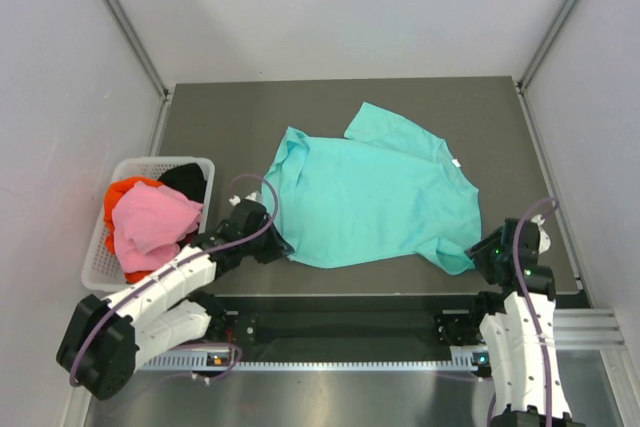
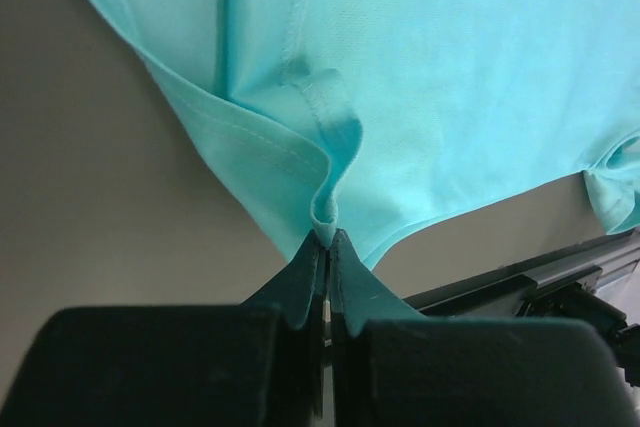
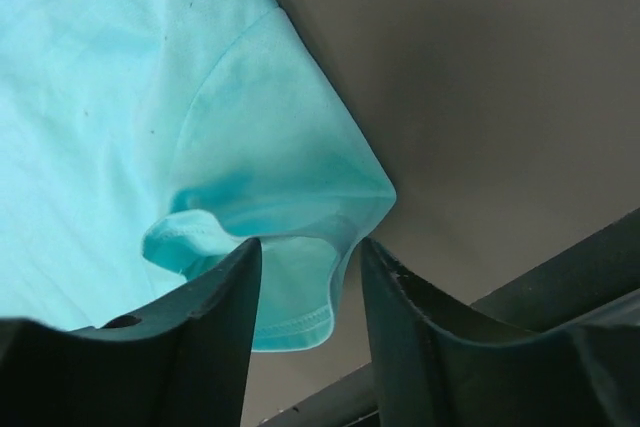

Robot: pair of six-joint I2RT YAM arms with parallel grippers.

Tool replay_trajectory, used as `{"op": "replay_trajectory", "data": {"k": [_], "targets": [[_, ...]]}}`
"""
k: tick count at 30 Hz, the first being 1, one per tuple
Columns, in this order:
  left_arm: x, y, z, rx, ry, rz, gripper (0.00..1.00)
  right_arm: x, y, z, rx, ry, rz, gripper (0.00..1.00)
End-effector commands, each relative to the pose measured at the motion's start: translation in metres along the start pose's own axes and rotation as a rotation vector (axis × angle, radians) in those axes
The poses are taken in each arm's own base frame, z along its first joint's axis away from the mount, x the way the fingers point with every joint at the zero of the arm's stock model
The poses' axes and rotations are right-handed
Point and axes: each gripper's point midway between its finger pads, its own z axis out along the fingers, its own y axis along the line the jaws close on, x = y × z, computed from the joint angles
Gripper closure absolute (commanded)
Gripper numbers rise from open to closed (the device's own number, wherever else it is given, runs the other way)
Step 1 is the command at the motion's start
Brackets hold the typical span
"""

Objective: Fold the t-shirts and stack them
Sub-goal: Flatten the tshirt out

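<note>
A teal t-shirt (image 1: 375, 197) lies spread and rumpled on the dark table mat (image 1: 220, 117). My left gripper (image 1: 277, 244) is shut on its near-left hem; in the left wrist view the cloth (image 2: 420, 77) bunches into a fold pinched at the fingertips (image 2: 329, 239). My right gripper (image 1: 482, 248) is open at the shirt's near-right corner; in the right wrist view a sleeve (image 3: 270, 197) lies between the spread fingers (image 3: 310, 247), not clamped. Pink (image 1: 152, 222), red-orange (image 1: 124, 190) and black (image 1: 183, 178) shirts sit heaped in the basket.
A white lattice basket (image 1: 100, 247) stands at the left of the mat. A black rail (image 1: 350, 322) runs along the table's near edge between the arm bases. Grey walls close in on both sides.
</note>
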Motion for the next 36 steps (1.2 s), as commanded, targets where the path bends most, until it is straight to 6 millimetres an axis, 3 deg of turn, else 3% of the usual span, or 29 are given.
{"op": "replay_trajectory", "data": {"k": [1,12,19,26,29,32,33,34,36], "targets": [[-0.013,-0.028,0.0,0.093,-0.028,0.042,1.0,-0.02,0.004,-0.008,0.028,-0.071,0.061,0.54],[-0.011,-0.032,0.002,0.132,-0.026,0.076,1.0,-0.033,0.008,-0.007,0.093,-0.075,0.14,0.46],[-0.013,-0.033,-0.002,0.141,-0.042,0.087,1.0,-0.028,0.011,-0.001,0.088,-0.048,0.195,0.46],[-0.014,-0.031,-0.003,0.135,-0.049,0.096,1.0,-0.008,0.0,0.012,0.115,0.009,0.232,0.47],[-0.015,-0.033,-0.004,0.141,-0.053,0.095,1.0,-0.009,0.0,0.014,0.103,-0.003,0.234,0.5],[-0.017,-0.033,-0.005,0.14,-0.06,0.093,1.0,-0.014,0.005,0.014,0.081,-0.016,0.225,0.64],[-0.018,-0.036,-0.006,0.143,-0.063,0.092,1.0,-0.017,0.009,0.015,0.067,-0.028,0.223,0.88],[-0.019,-0.037,-0.006,0.147,-0.066,0.091,1.0,-0.023,0.013,0.012,0.051,-0.043,0.215,1.0],[-0.029,-0.043,-0.011,0.14,-0.102,0.093,1.0,-0.041,0.024,0.008,0.02,-0.104,0.19,1.0]]}}
